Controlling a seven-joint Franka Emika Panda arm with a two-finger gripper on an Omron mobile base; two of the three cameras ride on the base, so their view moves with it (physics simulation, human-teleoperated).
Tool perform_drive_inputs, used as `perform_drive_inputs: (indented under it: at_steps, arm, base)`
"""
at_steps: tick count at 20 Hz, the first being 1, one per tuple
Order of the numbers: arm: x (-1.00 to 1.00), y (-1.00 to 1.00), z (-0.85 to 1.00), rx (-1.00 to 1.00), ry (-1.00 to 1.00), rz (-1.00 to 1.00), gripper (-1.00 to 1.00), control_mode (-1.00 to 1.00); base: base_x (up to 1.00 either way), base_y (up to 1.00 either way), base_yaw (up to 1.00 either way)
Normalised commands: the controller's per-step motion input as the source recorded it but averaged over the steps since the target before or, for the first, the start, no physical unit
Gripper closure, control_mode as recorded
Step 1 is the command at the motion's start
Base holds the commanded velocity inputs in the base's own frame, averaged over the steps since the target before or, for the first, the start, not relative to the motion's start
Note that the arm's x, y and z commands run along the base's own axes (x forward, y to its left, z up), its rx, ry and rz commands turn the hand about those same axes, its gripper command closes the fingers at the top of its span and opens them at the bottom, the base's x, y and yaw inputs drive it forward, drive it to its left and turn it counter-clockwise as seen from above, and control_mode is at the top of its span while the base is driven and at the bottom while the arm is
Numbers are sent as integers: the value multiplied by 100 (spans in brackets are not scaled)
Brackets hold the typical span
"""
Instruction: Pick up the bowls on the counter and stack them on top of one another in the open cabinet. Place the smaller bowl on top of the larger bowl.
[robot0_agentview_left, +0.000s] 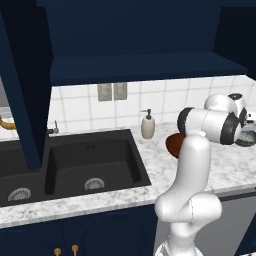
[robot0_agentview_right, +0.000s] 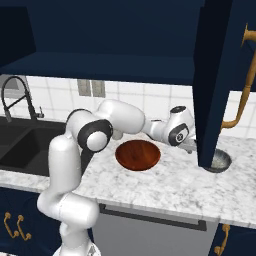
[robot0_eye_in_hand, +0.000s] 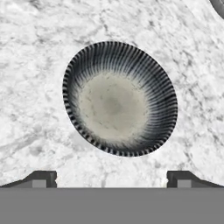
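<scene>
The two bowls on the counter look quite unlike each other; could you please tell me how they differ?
The red-brown bowl is wide, while the grey bowl is clearly narrower. The red-brown bowl is glossy and plain inside; the grey bowl is dull, with dark stripes fanning around a pale centre. The red-brown bowl lies in the open beside the arm; the grey bowl sits partly behind the navy cabinet door, under the open claw. Both are round, upright and empty on the marbled counter.

The larger bowl (robot0_agentview_right: 138, 154) sat on the worktop (robot0_agentview_right: 170, 187), right of the sink (robot0_agentview_left: 75, 165). The smaller bowl (robot0_eye_in_hand: 119, 98) lay further right, partly behind the cabinet door (robot0_agentview_right: 215, 80).
</scene>
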Motion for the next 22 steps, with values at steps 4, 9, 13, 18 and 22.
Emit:
perform_drive_inputs:
  at_steps: [4,9,13,18,22]
  arm:
    - [9,-6,-27,0,5,0,-100,-100]
    - [8,-20,-21,0,2,0,-100,-100]
    - [12,-19,-31,0,5,0,-100,-100]
    - [10,-9,-30,0,5,1,-100,-100]
    - [13,-10,-26,-2,1,1,-100,-100]
  base:
    - [0,0,0]
    - [0,0,0]
    - [0,0,0]
    - [0,0,0]
    - [0,0,0]
